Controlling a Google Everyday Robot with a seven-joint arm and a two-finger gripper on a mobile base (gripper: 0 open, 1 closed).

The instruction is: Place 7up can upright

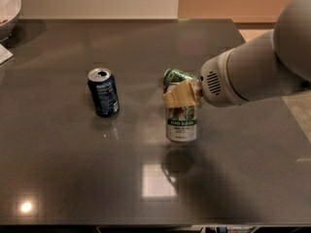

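Observation:
The 7up can (181,124) is silver-white with a green band. It is held tilted over the middle of the dark table (233,178), its base at or just above the surface. My gripper (181,96) reaches in from the right and is shut on the can's top, with a tan finger pad (178,94) covering its upper part. The far finger is hidden behind the can.
An all dark-green can (177,75) lies just behind the 7up can and the gripper. A dark blue can (103,92) stands upright to the left. A white bowl (7,6) and a white sheet (4,53) sit at the far left edge.

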